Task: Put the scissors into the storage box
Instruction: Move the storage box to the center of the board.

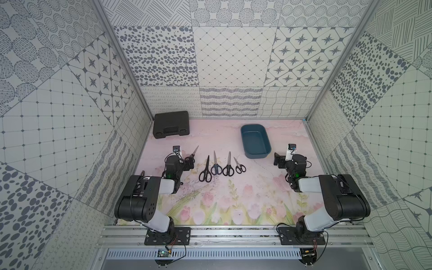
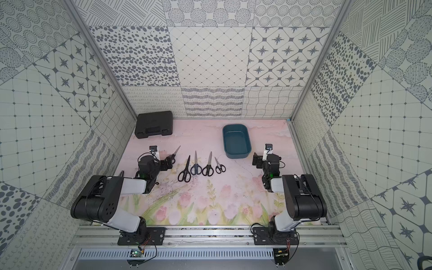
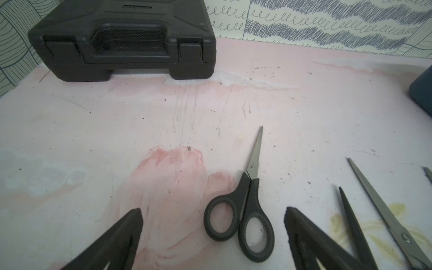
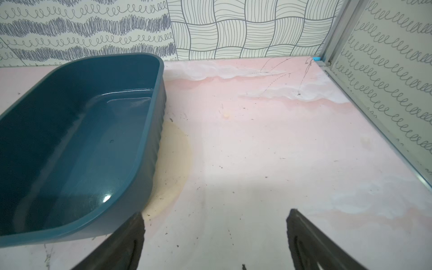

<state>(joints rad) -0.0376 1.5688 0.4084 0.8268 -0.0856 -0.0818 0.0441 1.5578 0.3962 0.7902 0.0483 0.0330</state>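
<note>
Several black-handled scissors lie side by side on the pink mat in both top views, among them a long dark pair (image 1: 205, 173), a grey-bladed pair (image 1: 216, 166) and the smallest pair (image 1: 239, 166). The leftmost pair (image 3: 245, 210) lies flat between the fingers of my open left gripper (image 3: 213, 210), which touches nothing; in a top view only its blade (image 1: 194, 152) shows past the left gripper (image 1: 189, 161). The teal storage box (image 1: 255, 140) stands empty at the back right. My right gripper (image 4: 215, 212) is open beside the box's rim (image 4: 149, 131), with bare mat between its fingers.
A shut black tool case (image 1: 171, 124) lies at the back left against the wall. Patterned walls close in the mat on three sides. An aluminium rail (image 1: 233, 233) with both arm bases runs along the front.
</note>
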